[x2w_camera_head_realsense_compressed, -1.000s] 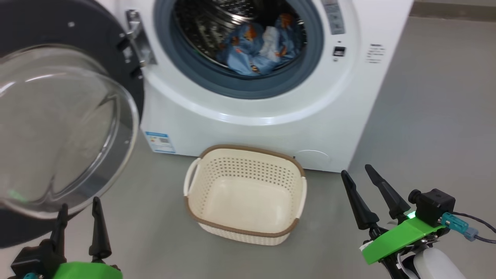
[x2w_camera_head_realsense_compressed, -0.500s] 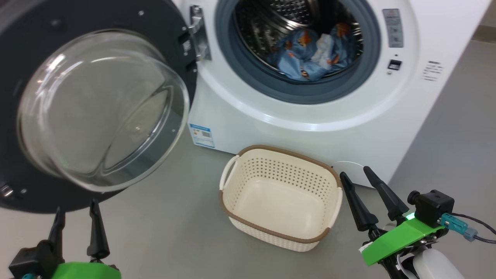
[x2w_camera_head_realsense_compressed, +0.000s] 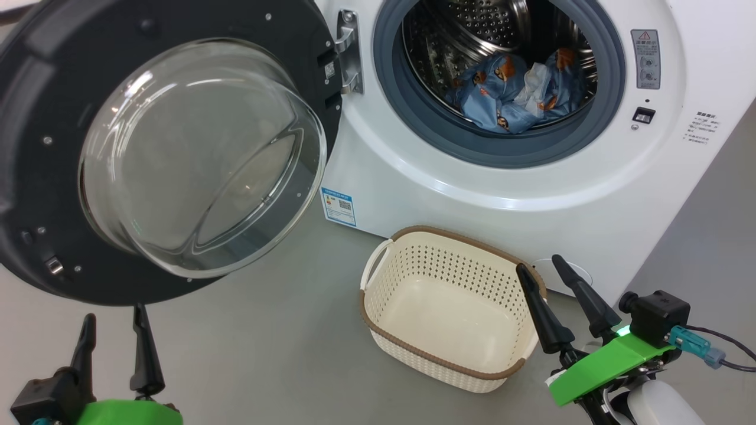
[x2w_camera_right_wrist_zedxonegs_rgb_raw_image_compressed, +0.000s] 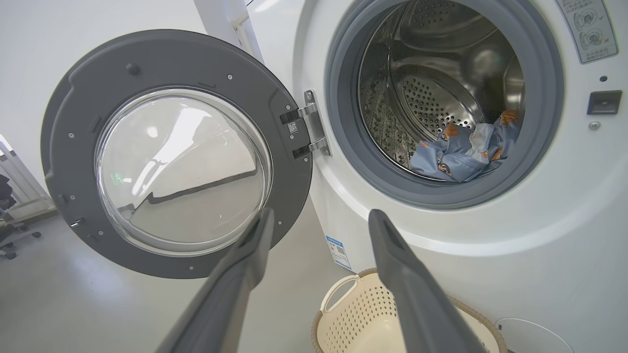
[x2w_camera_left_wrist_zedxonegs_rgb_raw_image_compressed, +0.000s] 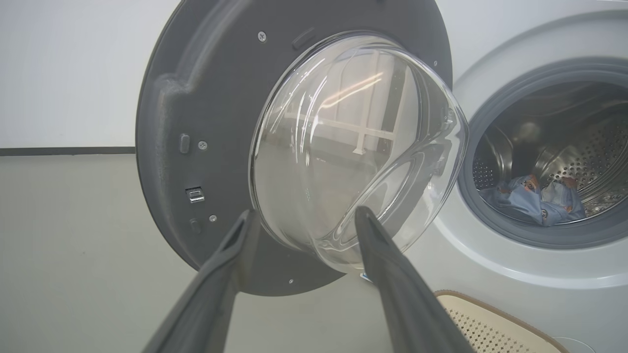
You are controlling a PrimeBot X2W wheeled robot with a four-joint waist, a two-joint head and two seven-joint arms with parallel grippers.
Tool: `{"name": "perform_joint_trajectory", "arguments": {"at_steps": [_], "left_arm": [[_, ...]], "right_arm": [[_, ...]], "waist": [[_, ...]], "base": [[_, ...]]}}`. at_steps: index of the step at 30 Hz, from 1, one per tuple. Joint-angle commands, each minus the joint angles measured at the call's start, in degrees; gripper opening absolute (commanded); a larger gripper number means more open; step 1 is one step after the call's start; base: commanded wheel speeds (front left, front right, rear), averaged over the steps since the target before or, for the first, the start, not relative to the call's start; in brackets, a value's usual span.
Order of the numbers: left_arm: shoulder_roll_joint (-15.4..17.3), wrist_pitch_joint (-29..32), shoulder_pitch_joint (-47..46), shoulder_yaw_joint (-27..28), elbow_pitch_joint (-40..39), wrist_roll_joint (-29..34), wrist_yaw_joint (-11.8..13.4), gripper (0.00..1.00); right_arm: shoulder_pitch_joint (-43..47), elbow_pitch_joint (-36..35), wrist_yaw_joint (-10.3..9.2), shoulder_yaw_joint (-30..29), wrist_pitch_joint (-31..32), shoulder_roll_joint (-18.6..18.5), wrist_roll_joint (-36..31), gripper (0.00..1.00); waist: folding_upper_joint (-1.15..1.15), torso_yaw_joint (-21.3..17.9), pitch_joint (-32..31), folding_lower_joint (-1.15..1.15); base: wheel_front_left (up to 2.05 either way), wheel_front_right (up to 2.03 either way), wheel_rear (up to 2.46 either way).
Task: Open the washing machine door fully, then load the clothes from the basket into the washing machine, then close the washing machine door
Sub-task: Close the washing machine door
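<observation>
Left end effector (x2w_camera_head_realsense_compressed: 113, 316) and right end effector (x2w_camera_head_realsense_compressed: 540, 265) hang spread; clothes (x2w_camera_head_realsense_compressed: 520, 94) lie inside the washing machine (x2w_camera_head_realsense_compressed: 502, 195), its door (x2w_camera_head_realsense_compressed: 35, 177) wide open, basket (x2w_camera_head_realsense_compressed: 449, 268) in front.

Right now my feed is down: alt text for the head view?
The washing machine door hangs wide open left of the washing machine, with the clothes in its drum. The basket sits empty on the floor before it; the left gripper and right gripper are open at the bottom corners.

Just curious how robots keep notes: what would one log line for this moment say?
door open wide | clothes inside washing machine | basket empty | left claw open, free | right claw open, free | next: close door
</observation>
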Motion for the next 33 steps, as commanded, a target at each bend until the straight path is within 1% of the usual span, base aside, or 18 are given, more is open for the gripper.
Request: {"name": "perform_joint_trajectory", "arguments": {"at_steps": [1,15,25,26,27,28,29,33], "left_arm": [[0.76,-0.36,-0.28,2.13,-1.19,0.60,0.16,1.00],[0.67,-0.36,-0.33,2.44,-1.94,0.46,0.21,1.00],[0.64,-0.36,-0.70,2.82,-2.35,0.46,-0.21,1.00],[0.64,-0.36,-0.80,2.87,-2.39,0.46,-0.31,0.76],[0.68,-0.36,-0.95,2.94,-2.46,0.41,-0.47,0.44],[0.78,-0.36,-1.12,3.01,-2.60,0.38,-0.61,0.17],[0.91,-0.36,-1.35,3.12,-2.91,0.32,-0.77,0.00],[2.27,-0.36,-2.74,3.49,-4.57,0.16,-1.38,0.00]], "right_arm": [[0.22,-1.28,0.09,0.96,-0.27,0.08,0.20,1.00],[0.16,-1.40,0.09,0.91,-0.27,-0.02,0.26,1.00],[0.22,-1.36,0.09,1.00,-0.27,-0.08,0.33,1.00],[0.21,-1.36,0.09,0.99,-0.27,-0.09,0.34,1.00],[0.21,-1.36,0.09,0.98,-0.27,-0.10,0.33,1.00],[0.22,-1.35,0.09,0.98,-0.27,-0.11,0.33,1.00],[0.22,-1.35,0.09,0.98,-0.27,-0.12,0.31,1.00],[0.13,-1.36,0.09,1.13,-0.27,-0.15,0.31,1.00]], "waist": [[0.00,0.10,-0.05,0.00],[0.00,0.08,0.14,0.00],[0.00,-0.34,0.09,0.00],[0.00,-0.42,0.09,0.00],[0.00,-0.50,0.08,0.00],[0.00,-0.59,0.07,0.00],[0.00,-0.69,0.07,0.00],[0.00,-1.29,0.09,0.00]], "base": [[0.00,0.00,0.00],[0.00,0.00,0.00],[0.00,0.00,0.00],[0.00,0.00,0.00],[0.00,0.00,0.00],[0.00,0.00,0.00],[0.00,0.00,0.00],[0.00,0.00,0.00]]}}
